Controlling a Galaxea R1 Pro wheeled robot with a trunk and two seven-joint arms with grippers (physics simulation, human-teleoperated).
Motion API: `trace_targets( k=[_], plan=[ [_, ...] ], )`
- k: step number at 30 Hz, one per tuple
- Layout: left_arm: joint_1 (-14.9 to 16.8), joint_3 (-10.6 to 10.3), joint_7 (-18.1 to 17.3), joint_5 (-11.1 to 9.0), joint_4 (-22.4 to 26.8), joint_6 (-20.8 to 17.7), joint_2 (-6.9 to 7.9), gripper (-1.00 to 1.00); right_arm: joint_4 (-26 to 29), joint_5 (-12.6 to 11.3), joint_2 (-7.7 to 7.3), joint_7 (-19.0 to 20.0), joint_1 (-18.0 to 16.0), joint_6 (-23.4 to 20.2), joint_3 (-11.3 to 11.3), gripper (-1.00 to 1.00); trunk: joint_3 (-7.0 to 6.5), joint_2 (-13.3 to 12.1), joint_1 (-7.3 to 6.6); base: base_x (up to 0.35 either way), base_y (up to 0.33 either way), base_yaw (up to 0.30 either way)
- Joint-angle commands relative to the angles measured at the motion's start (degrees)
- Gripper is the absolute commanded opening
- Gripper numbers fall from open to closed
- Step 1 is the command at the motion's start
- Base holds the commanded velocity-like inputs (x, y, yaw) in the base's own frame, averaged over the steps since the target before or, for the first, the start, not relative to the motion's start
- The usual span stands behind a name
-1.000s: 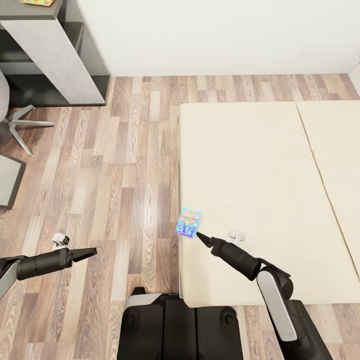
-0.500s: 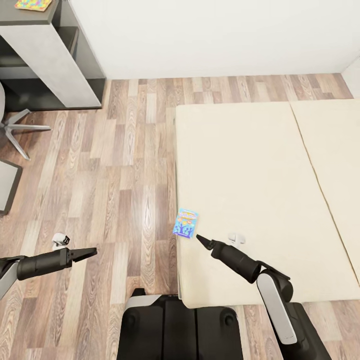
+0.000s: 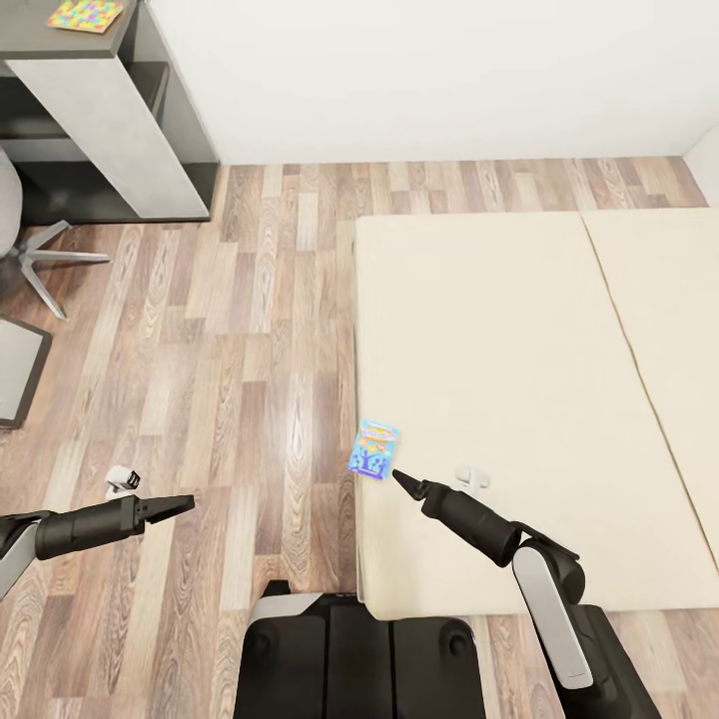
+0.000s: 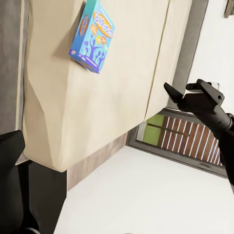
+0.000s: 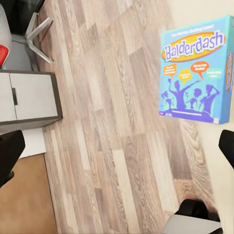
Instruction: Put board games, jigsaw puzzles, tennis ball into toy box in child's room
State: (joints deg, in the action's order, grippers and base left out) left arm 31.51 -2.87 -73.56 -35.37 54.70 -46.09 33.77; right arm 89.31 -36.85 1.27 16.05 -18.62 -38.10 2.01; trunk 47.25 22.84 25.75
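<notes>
A blue board game [image 3: 374,448] with cartoon figures lies flat at the left edge of the cream bed [image 3: 509,330]. Its cover reads Balderdash in the right wrist view [image 5: 195,73]. My right gripper [image 3: 399,480] hovers just short of the box's near corner, open, with nothing between its fingers [image 5: 227,146]. The left wrist view catches the same box [image 4: 92,36] and the right gripper [image 4: 171,92]. My left gripper [image 3: 180,502] hangs open and empty over the wood floor, well left of the bed. A jigsaw puzzle [image 3: 86,14] lies on the table [image 3: 95,75] at the far left.
Wood-plank floor [image 3: 250,320] lies between the table and the bed. An office chair's star base [image 3: 45,262] stands by the table. A grey panel [image 3: 15,369] sits at the left edge. My black base [image 3: 350,654] is against the bed's near corner. A white wall runs behind.
The whole picture has shifted slightly, so the camera moved. Both arms hold the same pose, and the board game lies where it was on the bed.
</notes>
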Motion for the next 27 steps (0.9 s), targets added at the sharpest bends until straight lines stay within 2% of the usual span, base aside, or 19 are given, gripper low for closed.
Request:
trace_targets(
  k=[1,10,23,25,27],
  plan=[
    [0.04,-0.21,-0.01,-0.40,-0.03,-0.52,0.07,1.00,0.02,-0.05,0.02,0.10,-0.02,-0.31,-0.08,1.00,-0.02,0.09,0.04,0.000,0.000,0.093],
    [0.04,-0.21,-0.01,-0.40,-0.03,-0.51,0.07,1.00,-0.10,-0.06,-0.04,0.12,-0.04,-0.31,-0.16,1.00,-0.73,0.09,0.04,0.000,0.000,0.078],
    [0.04,-0.50,0.54,-0.32,-0.06,-0.52,-0.19,1.00,-0.17,0.01,0.05,-0.12,-0.01,-0.19,-0.08,1.00,-1.29,0.09,0.04,0.000,0.000,0.006],
    [0.04,-0.52,0.89,-0.02,-0.08,-0.54,-0.24,1.00,-0.26,0.15,0.05,-0.16,-0.01,-0.17,-0.08,1.00,-1.37,0.09,0.04,0.000,0.000,0.000],
    [0.04,-0.35,2.23,1.27,-0.10,-0.55,-0.30,1.00,-0.45,1.09,0.05,-0.20,-0.01,-0.15,-0.08,1.00,-1.45,0.09,0.04,0.000,0.000,0.000]
  ],
)
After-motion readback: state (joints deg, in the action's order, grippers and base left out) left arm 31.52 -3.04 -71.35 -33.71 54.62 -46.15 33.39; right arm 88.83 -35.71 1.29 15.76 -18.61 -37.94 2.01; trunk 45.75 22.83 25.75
